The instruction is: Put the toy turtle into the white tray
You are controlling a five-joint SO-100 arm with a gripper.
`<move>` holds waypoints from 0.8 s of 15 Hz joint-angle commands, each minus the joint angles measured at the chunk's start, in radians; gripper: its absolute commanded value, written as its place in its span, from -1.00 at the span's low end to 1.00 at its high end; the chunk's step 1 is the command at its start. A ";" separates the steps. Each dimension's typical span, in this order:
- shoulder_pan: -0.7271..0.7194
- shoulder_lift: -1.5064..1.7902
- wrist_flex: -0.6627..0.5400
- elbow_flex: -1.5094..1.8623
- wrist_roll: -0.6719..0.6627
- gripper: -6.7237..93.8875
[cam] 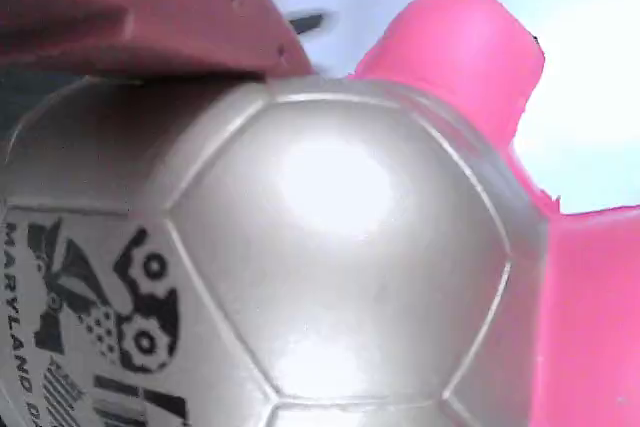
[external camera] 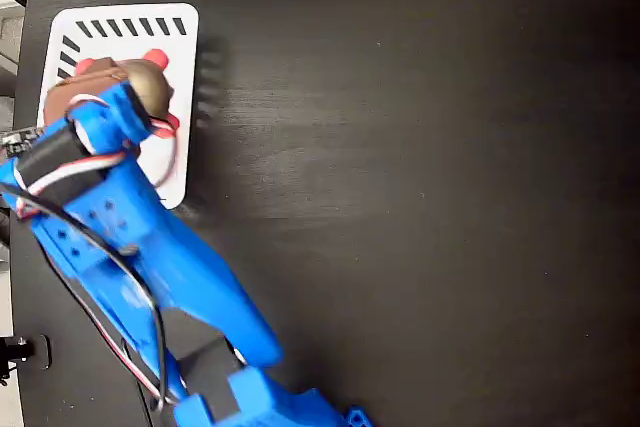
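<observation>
Item: toy turtle [external camera: 150, 85], beige-gold shell, coral-red limbs, over the white tray [external camera: 120, 27] at the 10 o'clock corner of the dark bench [external camera: 420, 187] in the fixed view. Red parts show at 12, 5 and 9 o'clock of the shell; which is the head, and so heading and long axis, cannot be told. Hand [external camera: 125, 87] of the blue arm [external camera: 150, 257]: a dark red finger [cam: 140, 12] lies against the shell top in the wrist view; second finger unseen, grip undetermined. Shell mark [cam: 90, 317]: black printed pattern with lettering.
</observation>
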 commanded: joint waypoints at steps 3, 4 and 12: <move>-0.028 -0.089 0.003 -0.166 -0.005 -0.89; -0.031 -0.118 0.012 -0.189 -0.012 -0.89; -0.055 -0.186 0.017 -0.252 -0.009 -0.88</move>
